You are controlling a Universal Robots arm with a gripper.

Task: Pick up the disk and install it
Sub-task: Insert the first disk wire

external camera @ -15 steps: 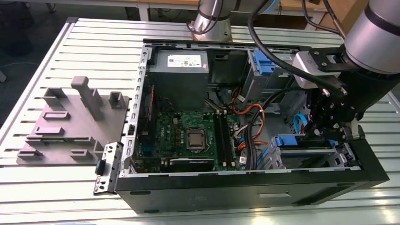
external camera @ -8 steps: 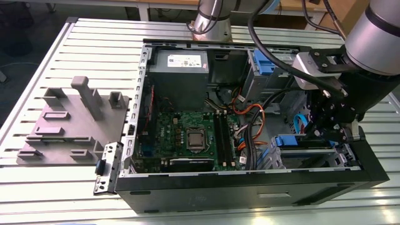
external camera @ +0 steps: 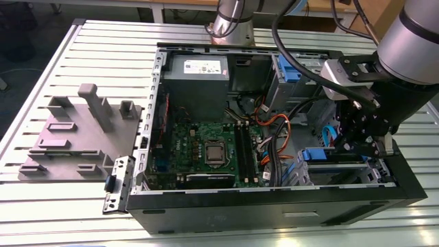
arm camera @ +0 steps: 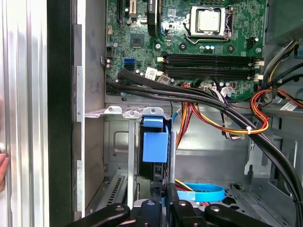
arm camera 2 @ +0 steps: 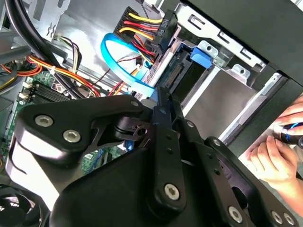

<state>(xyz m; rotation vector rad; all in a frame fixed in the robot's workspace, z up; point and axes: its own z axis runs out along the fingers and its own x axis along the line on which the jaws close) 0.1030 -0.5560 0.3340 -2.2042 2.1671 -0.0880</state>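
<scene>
Inside the open computer case (external camera: 274,206), at the drive cage (external camera: 336,172) on the exterior view's right, the tool (external camera: 357,149) is positioned low over the bay. The disk (arm camera: 155,146) is seen edge-on in the first wrist view, its blue rail end facing the camera, standing in the cage slot directly in front of the tool's fingers (arm camera: 173,203). The fingers appear drawn narrowly together about the disk's near edge, though a firm grip cannot be confirmed. For a clean insertion, the disk should be kept parallel to the slot walls and pressed straight along the slot, with the blue data cable (arm camera: 201,193) and the orange and yellow power leads (arm camera: 255,118) kept clear of the bay. The arm (external camera: 418,46) is reached in from the exterior view's right, with the wrist turned downward into the case. A person's hand (arm camera 2: 272,158) rests just outside the case wall in the second wrist view.
</scene>
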